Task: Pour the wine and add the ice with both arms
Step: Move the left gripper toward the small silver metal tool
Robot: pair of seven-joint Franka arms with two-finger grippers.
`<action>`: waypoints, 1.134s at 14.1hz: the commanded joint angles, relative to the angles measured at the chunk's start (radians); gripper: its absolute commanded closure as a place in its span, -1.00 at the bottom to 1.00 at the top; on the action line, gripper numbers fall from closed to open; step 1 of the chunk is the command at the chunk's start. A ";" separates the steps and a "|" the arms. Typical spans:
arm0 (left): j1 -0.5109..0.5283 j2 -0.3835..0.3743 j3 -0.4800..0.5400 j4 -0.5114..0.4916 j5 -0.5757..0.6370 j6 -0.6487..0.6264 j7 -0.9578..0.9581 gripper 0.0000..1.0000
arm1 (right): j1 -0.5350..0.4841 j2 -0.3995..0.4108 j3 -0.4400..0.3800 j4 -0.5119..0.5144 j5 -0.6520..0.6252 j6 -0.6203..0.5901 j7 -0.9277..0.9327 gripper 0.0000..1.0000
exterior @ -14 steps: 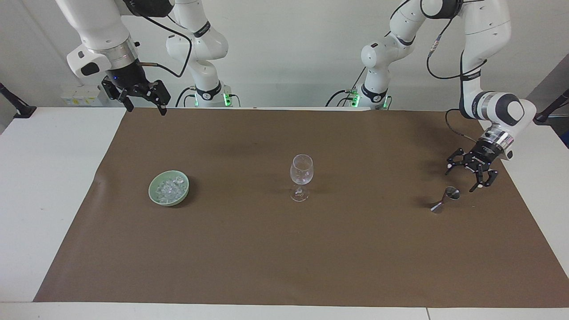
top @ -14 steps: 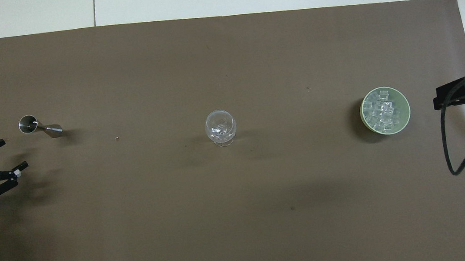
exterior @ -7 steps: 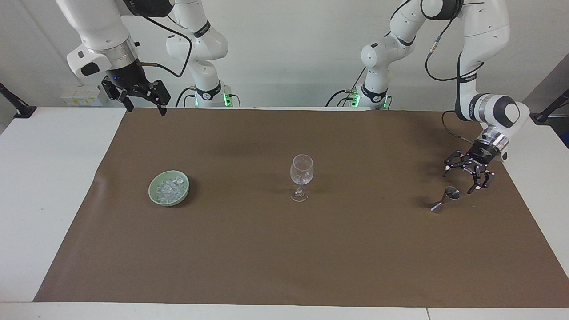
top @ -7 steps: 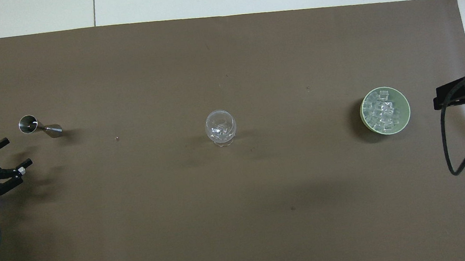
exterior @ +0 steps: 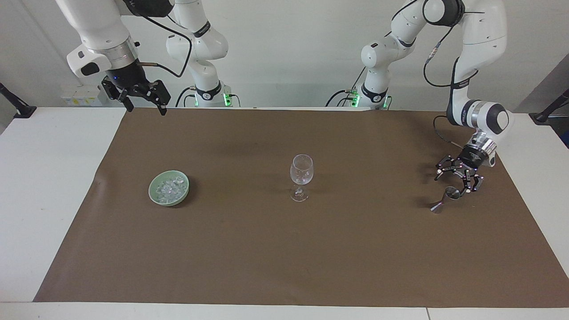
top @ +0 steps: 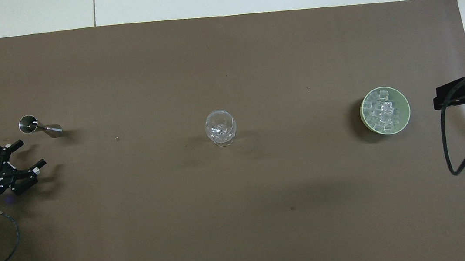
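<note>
A clear stemmed glass [exterior: 301, 175] [top: 220, 126] stands mid-mat. Ice [exterior: 170, 187] [top: 384, 111] fills a pale green bowl [exterior: 154, 195] [top: 406, 107] toward the right arm's end. A small metal jigger [exterior: 446, 199] [top: 39, 126] stands toward the left arm's end. My left gripper [exterior: 454, 181] [top: 30, 152] hangs low and open just beside the jigger's upper cup, on the robots' side, holding nothing. My right gripper [exterior: 146, 109] waits open and empty, high over the mat's edge at the bowl's end. Wine is out of view.
A brown mat [exterior: 284, 258] [top: 242, 217] covers most of the white table [exterior: 49, 178]. The right arm's black cable [top: 458, 153] loops over the mat's edge near the bowl.
My left gripper has swung in and down toward the jigger, its wrist turning. The right arm, glass, bowl and jigger have not moved.
</note>
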 commanded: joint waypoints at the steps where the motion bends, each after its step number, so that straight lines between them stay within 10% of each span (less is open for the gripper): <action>1: -0.017 0.001 0.005 -0.004 -0.035 -0.017 0.029 -1.00 | -0.001 -0.025 0.002 -0.028 0.017 0.000 0.014 -1.00; 16: -0.078 0.006 0.002 0.008 -0.156 0.003 0.063 -1.00 | -0.001 -0.025 0.002 -0.028 0.017 0.000 0.014 -1.00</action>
